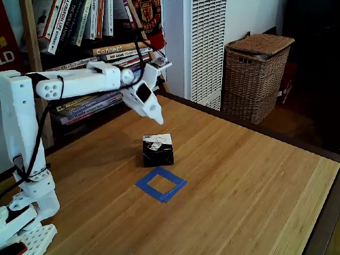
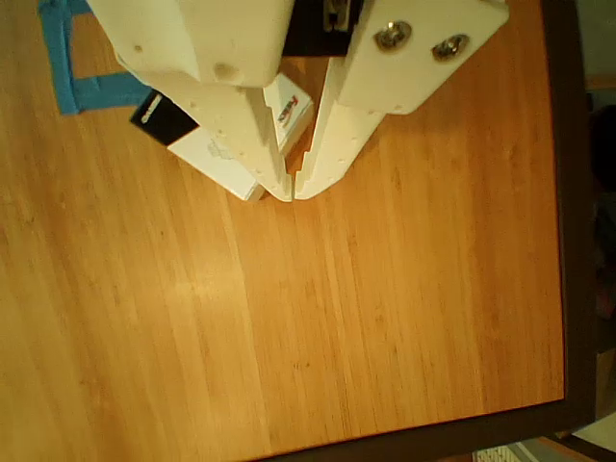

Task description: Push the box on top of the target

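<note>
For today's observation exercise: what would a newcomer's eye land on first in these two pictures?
Probably the white arm reaching over the wooden table, its gripper hanging above and behind the box, fingertips together. Next comes the blue tape target just in front of the box. In the other view, the closed gripper looms large over the box.

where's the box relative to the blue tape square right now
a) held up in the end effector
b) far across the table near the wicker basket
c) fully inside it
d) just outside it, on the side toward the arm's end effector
d: in the fixed view the box sits on the table just beyond the far edge of the blue tape square, whose interior is bare wood, with the end effector above and behind the box, tips together.
</note>
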